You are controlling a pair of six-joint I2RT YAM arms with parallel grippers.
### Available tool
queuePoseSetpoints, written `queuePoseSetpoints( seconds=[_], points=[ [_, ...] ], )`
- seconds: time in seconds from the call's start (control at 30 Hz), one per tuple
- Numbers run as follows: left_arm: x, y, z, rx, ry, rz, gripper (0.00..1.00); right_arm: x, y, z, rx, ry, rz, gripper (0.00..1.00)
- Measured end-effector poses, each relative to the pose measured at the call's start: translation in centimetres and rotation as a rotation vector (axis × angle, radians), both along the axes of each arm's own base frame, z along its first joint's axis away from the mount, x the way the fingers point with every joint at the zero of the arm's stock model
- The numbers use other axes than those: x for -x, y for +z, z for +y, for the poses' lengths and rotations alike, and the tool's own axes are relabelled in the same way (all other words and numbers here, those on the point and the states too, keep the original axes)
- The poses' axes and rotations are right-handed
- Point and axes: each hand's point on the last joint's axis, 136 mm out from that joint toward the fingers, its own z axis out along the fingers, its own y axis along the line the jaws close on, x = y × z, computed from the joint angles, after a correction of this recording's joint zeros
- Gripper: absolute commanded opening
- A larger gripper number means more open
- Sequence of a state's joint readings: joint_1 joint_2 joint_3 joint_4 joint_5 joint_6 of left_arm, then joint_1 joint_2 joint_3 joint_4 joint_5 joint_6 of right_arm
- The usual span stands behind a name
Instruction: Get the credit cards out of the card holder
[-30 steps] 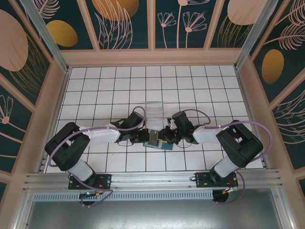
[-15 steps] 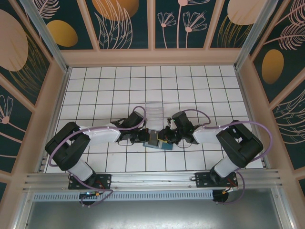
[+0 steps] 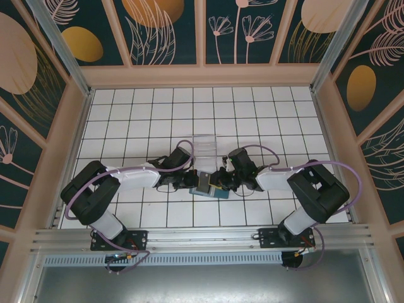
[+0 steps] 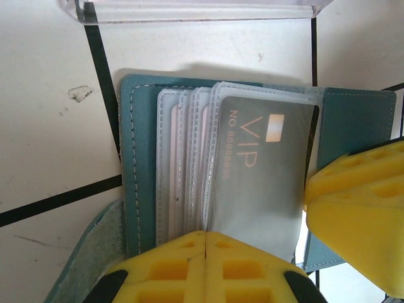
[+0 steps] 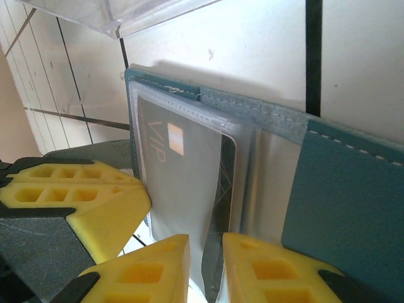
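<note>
Little has moved, I see: left gripper (image 4: 205, 252) jaws together at the card holder (image 4: 360, 120), right gripper (image 5: 205, 265) straddling the credit card (image 4: 259, 164), still sleeved.

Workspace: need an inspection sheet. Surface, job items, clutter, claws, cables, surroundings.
Surface: white tiled table, dark grout lines.
Job's things: teal card holder lies open; grey VIP card in one of its clear sleeves.
Clutter: clear plastic box just beyond the holder.
Claws: left claw shut at the sleeves' near edge; right claw straddles the card's sleeve, grip unclear.
Cables: purple cables loop along both arms.
Surroundings: floral wall panels, metal rail in front.
</note>
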State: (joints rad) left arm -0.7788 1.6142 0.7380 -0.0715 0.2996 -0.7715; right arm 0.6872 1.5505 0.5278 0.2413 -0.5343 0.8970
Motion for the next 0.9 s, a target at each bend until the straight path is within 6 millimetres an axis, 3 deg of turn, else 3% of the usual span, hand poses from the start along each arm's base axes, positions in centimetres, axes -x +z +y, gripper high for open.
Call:
queuePoseSetpoints(
  seconds=[0.9],
  points=[
    [-0.01,0.00,-0.19,0.001,-0.013,0.000,0.05,0.32,0.09,0.01,-0.049,-0.015,-0.011,0.21]
  ],
)
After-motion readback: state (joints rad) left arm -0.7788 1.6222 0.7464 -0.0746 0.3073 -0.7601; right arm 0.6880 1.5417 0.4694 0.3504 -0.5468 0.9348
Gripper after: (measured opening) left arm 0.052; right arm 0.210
